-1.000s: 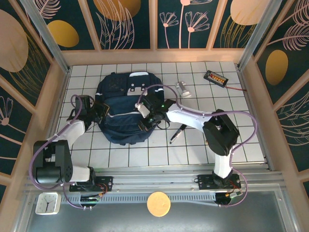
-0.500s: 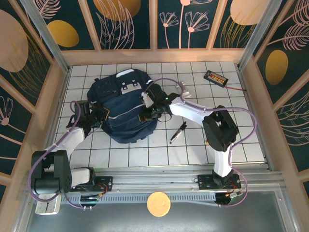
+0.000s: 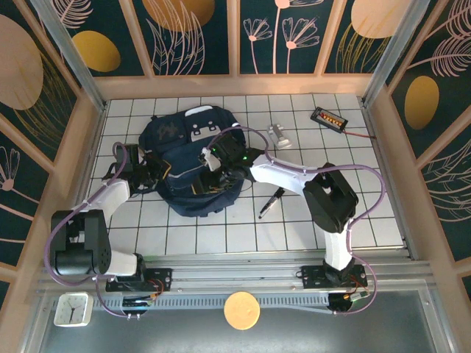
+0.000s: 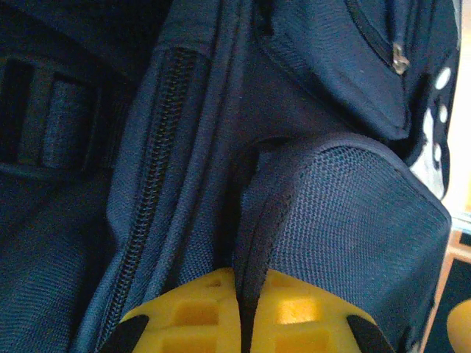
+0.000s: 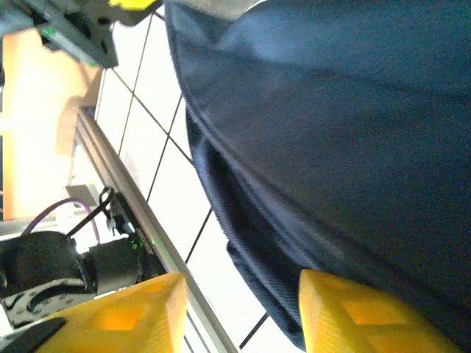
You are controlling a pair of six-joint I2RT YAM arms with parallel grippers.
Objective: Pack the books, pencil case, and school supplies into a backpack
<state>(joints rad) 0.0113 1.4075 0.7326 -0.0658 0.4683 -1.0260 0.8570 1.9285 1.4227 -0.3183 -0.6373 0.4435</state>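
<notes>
The work surface is a white tiled table [image 3: 368, 213] inside a wood-framed enclosure with dark floral panels. Both arm bases are bolted at its near edge.

**Status, near to far**

1. One black pen [image 3: 270, 203] lies loose on the tiles, just right of the backpack and apart from it. It is judged not yet packed.
2. The backpack [image 3: 191, 200] lies flat at the centre-left of the table, and both arms are at it.
   - The left gripper [image 4: 246, 281] is at the bag's left side. Its yellow fingers are closed narrowly on a fold of navy fabric beside a zip.
   - The right gripper [image 5: 241, 285] is over the bag's front. Its jaws stand partly apart with nothing clamped. The bag's lower edge and bare tiles are visible in the gap.
3. A small grey-white object [image 3: 279, 135] and a black tray with orange pieces [image 3: 328, 118] lie beyond the bag. Neither is part of the task.

**Progress**

The bag's interior is hidden, so whether the books, the pencil case and the teal item are inside cannot be told. The pen is the only task item seen on the tiles. The task is therefore judged to be late, with the pen left to load.

**Count**

- Backpack: one
- Pen: one
- Grey-white object: one
- Black tray: one
- Grippers: two
</notes>
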